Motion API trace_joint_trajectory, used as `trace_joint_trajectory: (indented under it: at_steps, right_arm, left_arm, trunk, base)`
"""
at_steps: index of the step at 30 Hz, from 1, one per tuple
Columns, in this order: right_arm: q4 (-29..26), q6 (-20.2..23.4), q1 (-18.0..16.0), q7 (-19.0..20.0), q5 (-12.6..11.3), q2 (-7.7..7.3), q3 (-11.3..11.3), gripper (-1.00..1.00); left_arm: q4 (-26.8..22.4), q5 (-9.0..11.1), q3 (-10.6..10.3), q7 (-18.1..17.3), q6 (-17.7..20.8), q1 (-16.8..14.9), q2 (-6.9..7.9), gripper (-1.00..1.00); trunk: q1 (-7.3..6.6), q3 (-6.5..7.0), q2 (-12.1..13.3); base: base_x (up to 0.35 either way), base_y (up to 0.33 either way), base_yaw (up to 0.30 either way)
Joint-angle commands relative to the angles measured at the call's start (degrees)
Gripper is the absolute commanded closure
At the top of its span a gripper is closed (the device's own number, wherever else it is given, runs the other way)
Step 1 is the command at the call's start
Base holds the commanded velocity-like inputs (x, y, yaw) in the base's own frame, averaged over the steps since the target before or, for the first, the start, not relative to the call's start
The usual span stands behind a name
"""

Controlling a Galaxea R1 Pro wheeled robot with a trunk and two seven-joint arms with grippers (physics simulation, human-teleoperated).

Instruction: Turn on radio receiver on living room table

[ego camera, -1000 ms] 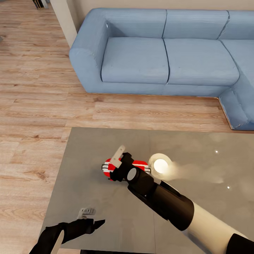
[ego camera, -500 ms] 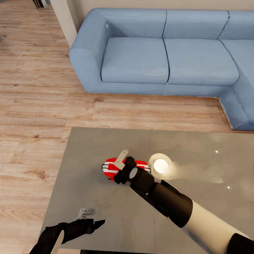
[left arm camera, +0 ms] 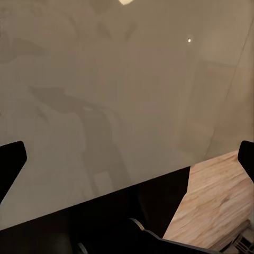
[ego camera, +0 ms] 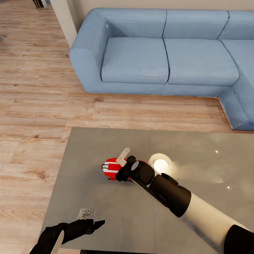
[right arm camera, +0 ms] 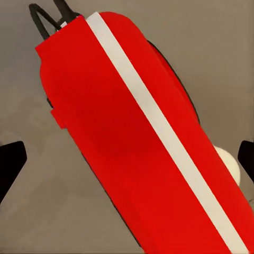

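Broadly, the living room's light wood plank floor (ego camera: 35, 106) spreads across the head view, with a big blue L-shaped sofa (ego camera: 165, 53) along the far side. Nearer the camera lies the low table, a wide, glossy grey-taupe surface (ego camera: 91, 204) that mirrors a round ceiling light as a bright spot (ego camera: 161, 165).

The robot's right arm (ego camera: 183, 204), white with black joints, reaches from the lower right across the surface toward its middle. The right end effector (ego camera: 121, 168) sits directly over the radio receiver (ego camera: 111, 168), a small bright red rounded box, covering its right part in the head view. In the right wrist view the radio receiver (right arm camera: 143, 148) shows very close, red with a white band running along it and a thin dark handle at one end; two black fingertips (right arm camera: 10, 159) stand spread wide to either side of it, not touching it.

The left arm's dark forearm (ego camera: 63, 231) hangs low over the near left edge of the surface. In the left wrist view the left end effector (left arm camera: 127, 159) is spread wide, with nothing between its tips, above the bare reflective top near its wooden-floor edge.
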Motion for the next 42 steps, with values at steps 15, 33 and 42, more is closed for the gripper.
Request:
trace_joint_trajectory:
  at_steps: [15,33,42]
  right_arm:
    - [6.0,0.0,-0.8,3.0,-0.2,-0.92,0.1,-1.0]
    - [11.6,0.0,-3.1,6.3,-0.1,-1.14,0.5,-1.0]
    - [11.9,0.0,-3.5,7.6,0.6,-1.18,0.5,-1.0]
  left_arm:
    - [0.1,0.1,0.0,0.1,0.0,0.0,0.0,-1.0]
    - [0.2,0.1,0.0,0.2,0.0,0.0,0.0,-1.0]
    - [0.6,0.1,0.0,0.2,0.0,0.0,0.0,-1.0]
  trunk:
    - [0.0,0.0,0.0]
    - [0.0,0.0,0.0]
    - [0.0,0.0,0.0]
  base:
    - [0.0,0.0,0.0]
    - [0.0,0.0,0.0]
    - [0.0,0.0,0.0]
